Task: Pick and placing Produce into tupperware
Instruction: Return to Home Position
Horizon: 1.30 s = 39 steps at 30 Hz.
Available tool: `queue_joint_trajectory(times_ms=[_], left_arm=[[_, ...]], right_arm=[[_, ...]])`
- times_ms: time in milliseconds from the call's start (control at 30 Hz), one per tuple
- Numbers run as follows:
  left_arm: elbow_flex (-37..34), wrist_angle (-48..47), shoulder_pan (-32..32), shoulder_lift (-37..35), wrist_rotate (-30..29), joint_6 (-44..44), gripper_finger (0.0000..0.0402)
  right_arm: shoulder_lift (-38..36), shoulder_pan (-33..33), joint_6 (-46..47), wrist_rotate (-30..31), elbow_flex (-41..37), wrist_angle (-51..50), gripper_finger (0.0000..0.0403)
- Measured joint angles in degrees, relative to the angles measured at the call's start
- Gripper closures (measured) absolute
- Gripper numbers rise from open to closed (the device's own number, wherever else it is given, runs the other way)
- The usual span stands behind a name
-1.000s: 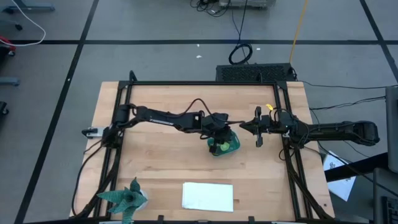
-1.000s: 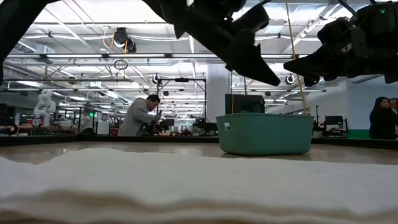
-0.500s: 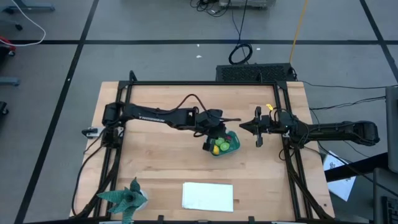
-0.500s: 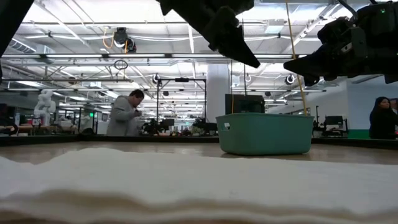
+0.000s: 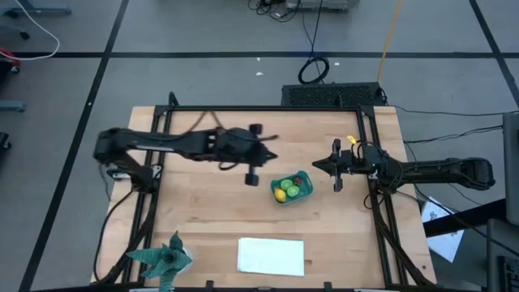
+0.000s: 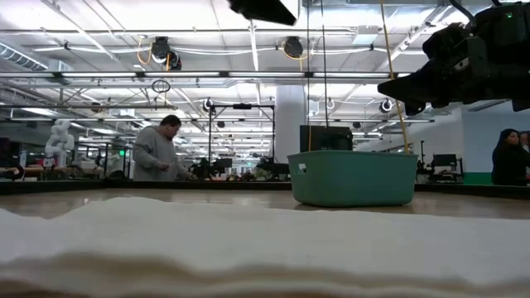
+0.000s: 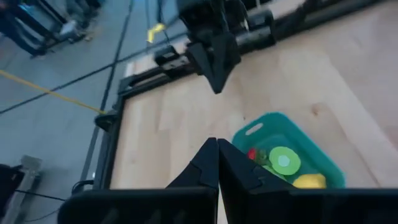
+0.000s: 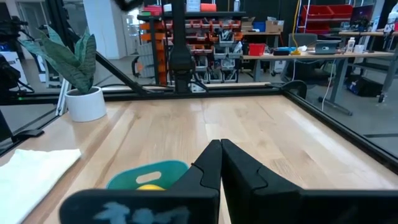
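Over the bench [image 5: 203, 212], the left tool [image 7: 217, 146] hangs high, its fingers pinched together and empty. The right tool [image 8: 219, 147], also pinched closed and empty, faces it. The teal tub [image 6: 352, 180] sits between the two tools, lower than both. In the tub lie the yellow piece [image 7: 309, 181], the two green pieces [image 7: 283, 160] and the red piece [image 7: 252, 154].

The table [image 5: 203, 203] is seen to be of pale wood, smooth and matt, with grain showing. The tupperware [image 6: 352, 178] is moulded in smooth plastic with a faint sheen. The white sheet [image 5: 271, 255] appears soft and cloth-like.
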Motion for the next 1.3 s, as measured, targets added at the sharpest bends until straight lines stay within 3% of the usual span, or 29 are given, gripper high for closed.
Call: queue_joint_trajectory(times_ms=[267,633,800,1067,1300], left_arm=[[-18.28,11.28,1.16,-16.84,-1.02,-5.45,0.0402],[-40.15,27.82,3.9,-32.64,-0.31,-10.59,0.0402],[-51.07,38.33,5.27,-38.96,3.4,-13.35,0.0402],[-62.82,49.12,6.77,-42.11,3.44,-15.49,0.0402],[-68.37,53.17,7.77,-41.81,3.46,-14.68,0.0402]], right_arm=[[-0.02,0.0,0.0,0.0,0.0,-0.04,0.0403],[0.0,0.0,-0.02,-0.92,0.0,0.05,0.0403],[-0.2,0.01,0.84,-2.95,0.01,2.24,0.0403],[-0.65,0.02,2.84,-8.87,0.01,3.63,0.0403],[-0.65,0.02,3.95,-9.0,0.01,3.15,0.0403]])
